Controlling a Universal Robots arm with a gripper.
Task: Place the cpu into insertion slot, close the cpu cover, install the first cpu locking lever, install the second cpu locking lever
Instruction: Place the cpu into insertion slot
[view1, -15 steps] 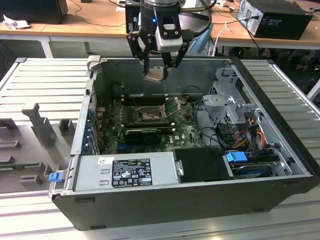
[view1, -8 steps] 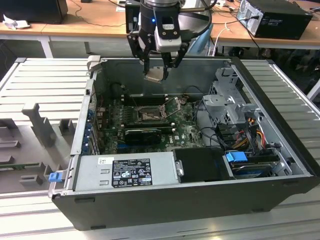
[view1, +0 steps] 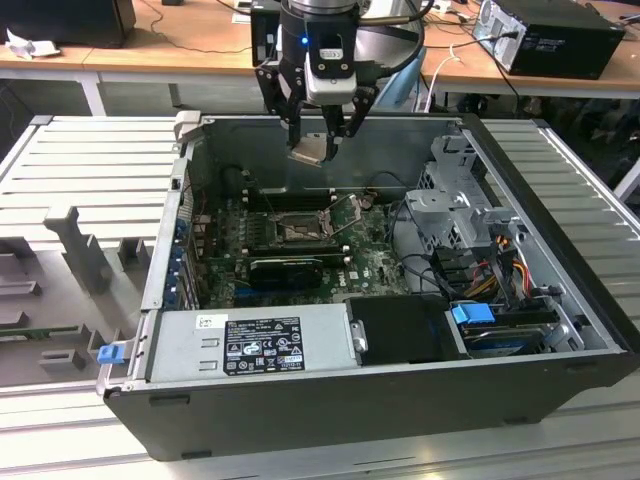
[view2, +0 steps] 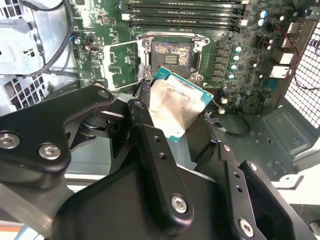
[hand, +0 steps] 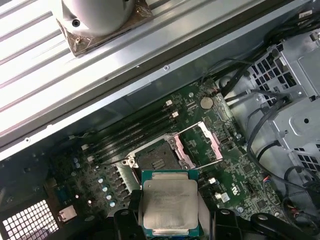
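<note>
In the exterior view the black hand (view1: 320, 142) hangs above the open black computer case (view1: 330, 400). Its fingers are clamped on the small flat square cpu (view1: 310, 151) with a pale silver-grey metal face. The cpu is held tilted, well above the green motherboard (view1: 370, 265). In the second wrist view the cpu sits between the fingers, apart from the square black-framed insertion slot (view2: 171, 54), whose dark centre lies bare. In the first wrist view the thin silvery metal cpu cover (hand: 186, 153) stands swung open beside the insertion slot.
</note>
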